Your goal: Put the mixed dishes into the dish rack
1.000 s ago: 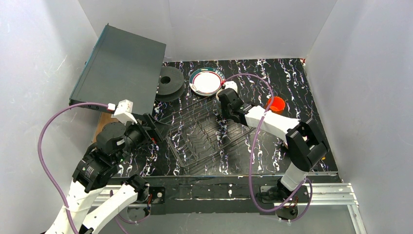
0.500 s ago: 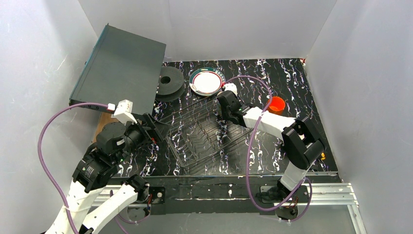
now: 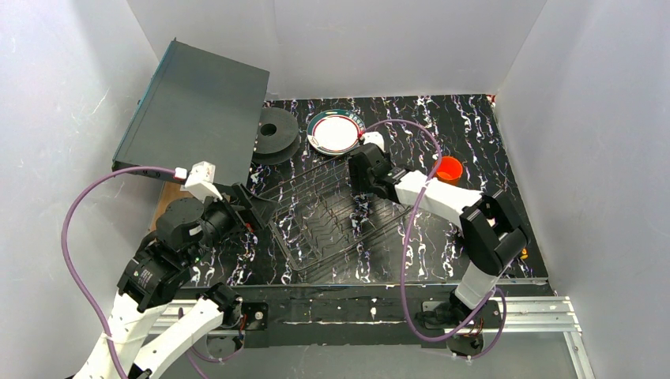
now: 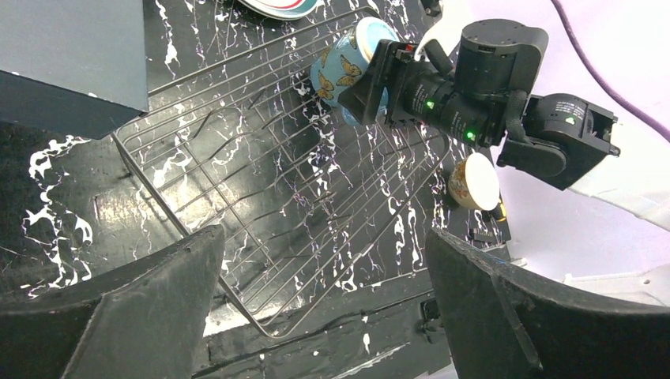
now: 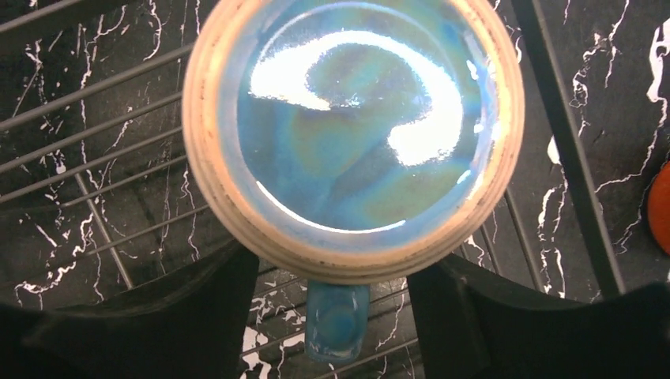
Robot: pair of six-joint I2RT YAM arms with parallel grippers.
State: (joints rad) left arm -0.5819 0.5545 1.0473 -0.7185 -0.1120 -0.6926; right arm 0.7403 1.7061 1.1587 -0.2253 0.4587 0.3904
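Currently we find the right gripper (image 4: 367,79) opening around the blue mug (image 4: 340,67), with its fingers (image 5: 217,304) passing either side of the handle (image 5: 336,320). The exact contact faces are hidden beneath the base. The mug sits at the far edge of the dish rack (image 3: 332,229), over its wires, and we cannot tell whether it touches them. The mug is not upright. In the left wrist view it lies tilted. In the right wrist view one round end, which we judge to be the closed base, faces the wrist camera. Its long axis therefore runs roughly along that camera's line of sight, with the handle on the side nearest the palm. The rack floor lies below the mug and extends from it toward the arm bases, set askew on the table (image 3: 474,126). The left gripper (image 4: 324,249) is spread wide with nothing between its fingers and hovers beside the rack's left side. We judge the right arm to be the working arm for this step: release the mug into the rack. The green-and-red rimmed plate (image 3: 334,132) and the orange cup (image 3: 449,168) lie outside the rack.
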